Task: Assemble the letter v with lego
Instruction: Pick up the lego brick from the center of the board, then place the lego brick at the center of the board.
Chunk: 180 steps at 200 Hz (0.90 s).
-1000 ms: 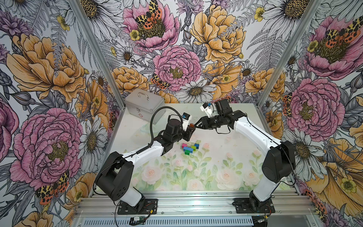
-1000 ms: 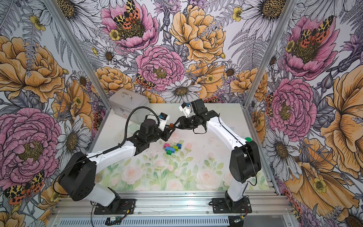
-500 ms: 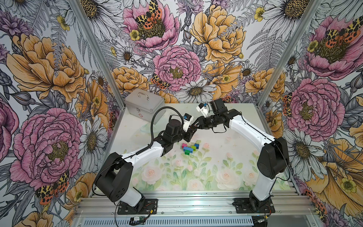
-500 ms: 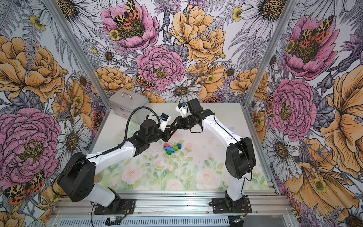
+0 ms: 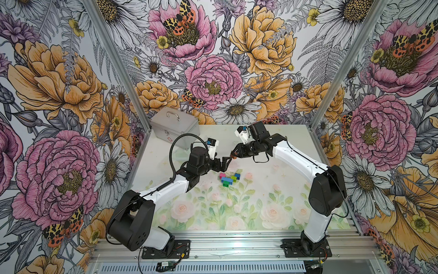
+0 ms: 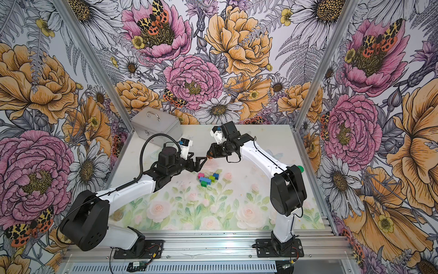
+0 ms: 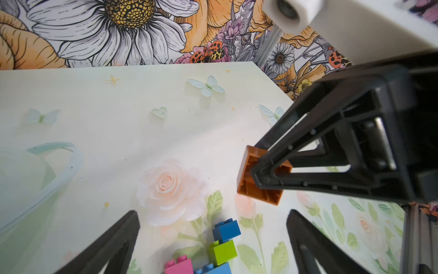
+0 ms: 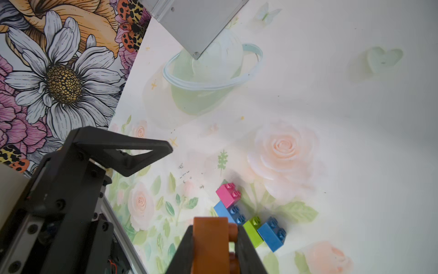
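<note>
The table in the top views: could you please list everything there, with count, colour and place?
Small studded plastic bricks: five, pink, light blue, lime, dark blue, dark green; clustered mid-table between the arms.
Orange studded brick: one, orange; in the air, clamped in the right gripper.
Metal box with handle: one, grey; far corner, left arm's side.
Round cap: one, green; behind the right arm, rest hidden.
Table: one, pale floral print; under everything.
Left gripper: one, black; open, empty, near the orange studded brick.
Right gripper: one, black; shut on that brick.

Bright, even light falling from above; bricks (image 8: pixel 252 229) casting soft shadows; orange brick (image 8: pixel 209 244) blurring in right wrist view.
</note>
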Each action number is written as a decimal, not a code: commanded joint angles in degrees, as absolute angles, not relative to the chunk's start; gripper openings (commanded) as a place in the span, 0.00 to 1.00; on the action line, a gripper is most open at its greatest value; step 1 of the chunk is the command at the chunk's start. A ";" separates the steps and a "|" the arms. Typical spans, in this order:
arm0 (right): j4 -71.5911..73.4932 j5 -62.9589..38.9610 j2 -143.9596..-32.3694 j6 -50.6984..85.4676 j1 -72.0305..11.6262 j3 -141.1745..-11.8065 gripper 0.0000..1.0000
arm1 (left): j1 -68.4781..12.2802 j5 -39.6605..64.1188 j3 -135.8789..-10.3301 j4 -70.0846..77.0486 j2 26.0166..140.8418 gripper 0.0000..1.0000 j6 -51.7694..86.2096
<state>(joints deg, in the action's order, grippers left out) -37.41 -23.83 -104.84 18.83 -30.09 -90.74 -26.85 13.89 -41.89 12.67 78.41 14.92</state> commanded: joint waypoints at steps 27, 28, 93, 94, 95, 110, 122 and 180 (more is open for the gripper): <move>-19.22 -9.25 -110.06 8.53 -34.42 -84.81 0.00 | -14.69 14.02 -24.77 16.61 58.05 0.99 37.17; -18.84 -9.24 -110.14 8.35 -34.52 -84.72 0.00 | -14.42 14.08 -24.56 16.26 57.77 0.99 37.44; -16.03 -5.37 -120.03 5.06 -38.88 -89.71 0.00 | -3.02 18.05 -26.85 -0.97 54.92 0.99 39.31; -16.06 -5.32 -120.18 5.08 -38.91 -89.72 0.00 | -3.00 18.17 -26.87 -0.97 55.01 0.99 39.30; -16.03 -5.25 -120.29 5.09 -38.96 -89.77 0.00 | -3.00 18.18 -26.88 -0.88 55.15 0.99 39.29; -16.02 -4.75 -121.41 5.59 -39.67 -89.87 0.00 | -2.99 18.54 -27.00 -0.84 56.04 0.99 38.90; -16.08 -4.35 -122.11 5.59 -40.35 -90.00 0.00 | -2.90 18.72 -26.98 -0.71 56.57 0.99 38.52; -16.01 -4.17 -125.42 6.80 -40.87 -90.53 0.00 | -2.72 19.19 -26.89 -0.44 57.51 0.99 37.53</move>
